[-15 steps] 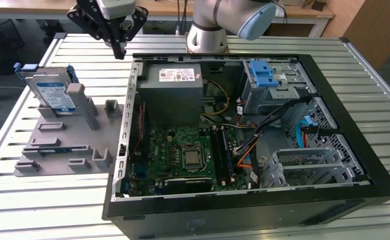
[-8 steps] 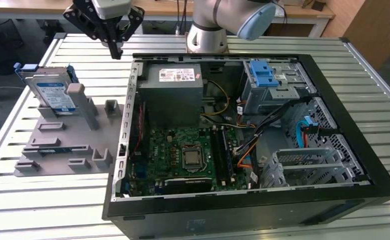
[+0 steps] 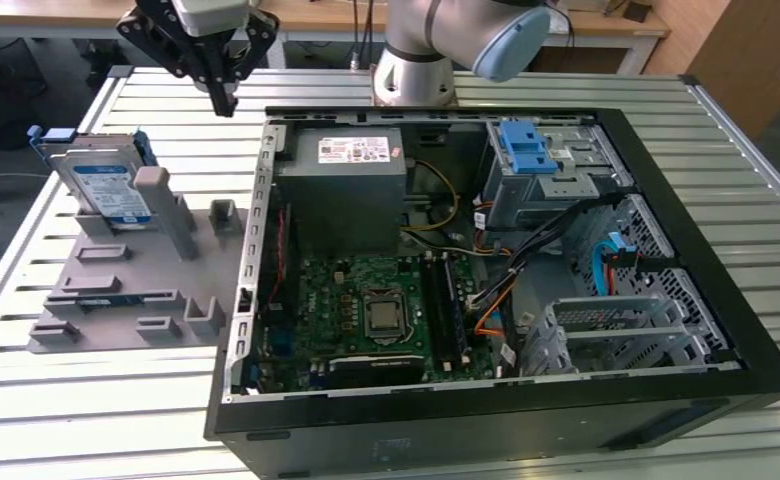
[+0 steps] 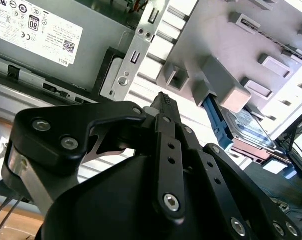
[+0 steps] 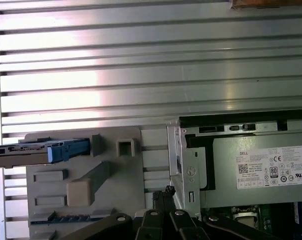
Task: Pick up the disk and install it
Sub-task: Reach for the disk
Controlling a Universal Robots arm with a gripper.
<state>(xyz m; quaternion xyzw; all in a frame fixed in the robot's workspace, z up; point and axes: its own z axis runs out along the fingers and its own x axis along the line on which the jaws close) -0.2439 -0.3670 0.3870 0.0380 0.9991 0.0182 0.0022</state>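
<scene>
The disk (image 3: 107,186), a silver hard drive with a white-and-blue label and blue side rails, leans upright in a slot of the grey fixture plate (image 3: 123,290) at the exterior view's left. Both wrist views also show the disk (image 4: 247,125) (image 5: 37,152) on that plate. My gripper (image 3: 223,98) hangs above the table behind the fixture, between the disk and the computer case's back corner. Its black fingers (image 4: 164,106) are shut together with nothing between them, and it is well apart from the disk. The fingertips (image 5: 166,193) point near the case's edge.
An open black computer case (image 3: 710,290) lies on the slatted aluminium table (image 3: 163,90). Inside are a grey power supply (image 3: 343,180) with a white sticker, a motherboard (image 3: 363,310), cables, and a blue latch on a metal cage (image 3: 530,150). The arm's base (image 3: 414,75) stands behind the case.
</scene>
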